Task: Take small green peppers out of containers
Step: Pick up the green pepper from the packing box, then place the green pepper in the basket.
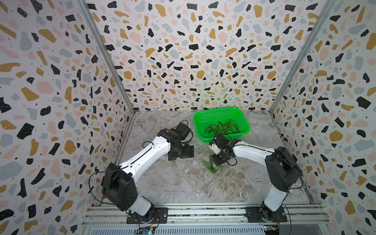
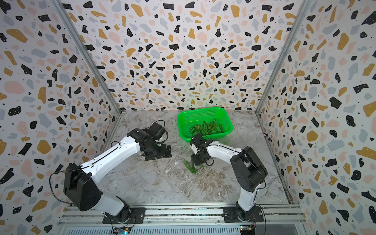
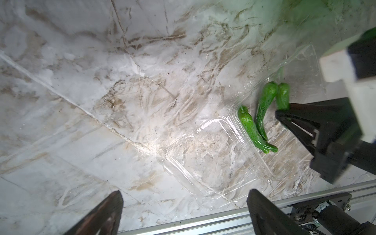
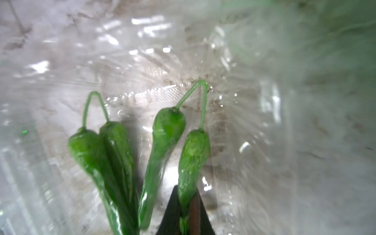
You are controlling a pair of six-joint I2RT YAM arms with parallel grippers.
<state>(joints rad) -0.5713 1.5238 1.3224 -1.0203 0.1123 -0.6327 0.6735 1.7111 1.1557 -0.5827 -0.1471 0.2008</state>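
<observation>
A clear clamshell container (image 3: 213,158) lies open on the marble table, faint in both top views (image 1: 191,173) (image 2: 175,173). Small green peppers (image 3: 254,132) lie in it, seen also in a top view (image 1: 210,167). My right gripper (image 4: 186,203) reaches down into the container and is shut on one pepper (image 4: 193,156) near its tip; the left wrist view shows that same pinch (image 3: 279,112). Three more peppers (image 4: 162,132) (image 4: 97,154) lie beside the held one. My left gripper (image 3: 183,199) hangs open and holds nothing above bare table to the left of the container (image 1: 181,155).
A bright green perforated basket (image 1: 203,116) stands at the back right, just behind the right wrist, with several peppers (image 1: 221,127) inside. Patterned walls close three sides. A metal rail (image 1: 203,211) with both arm bases runs along the front edge.
</observation>
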